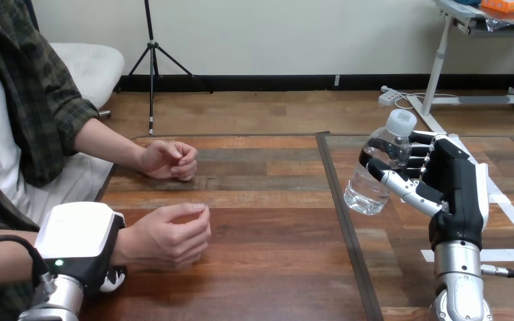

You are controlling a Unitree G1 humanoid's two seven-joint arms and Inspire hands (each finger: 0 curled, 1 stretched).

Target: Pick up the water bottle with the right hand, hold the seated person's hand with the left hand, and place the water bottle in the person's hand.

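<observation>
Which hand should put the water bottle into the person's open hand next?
Right: its right hand grips the lifted water bottle, while the left hand lies over the person's wrist.

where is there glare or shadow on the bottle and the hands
Head view: bright highlights on the clear water bottle in the right hand; head view: the left hand, over the person's wrist, has its white shell strongly lit; head view: a soft shadow lies on the table under the person's nearer hand.

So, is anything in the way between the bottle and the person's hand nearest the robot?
Nothing visible: bare table lies between the water bottle in the right robot hand and the person's nearer hand.
</observation>
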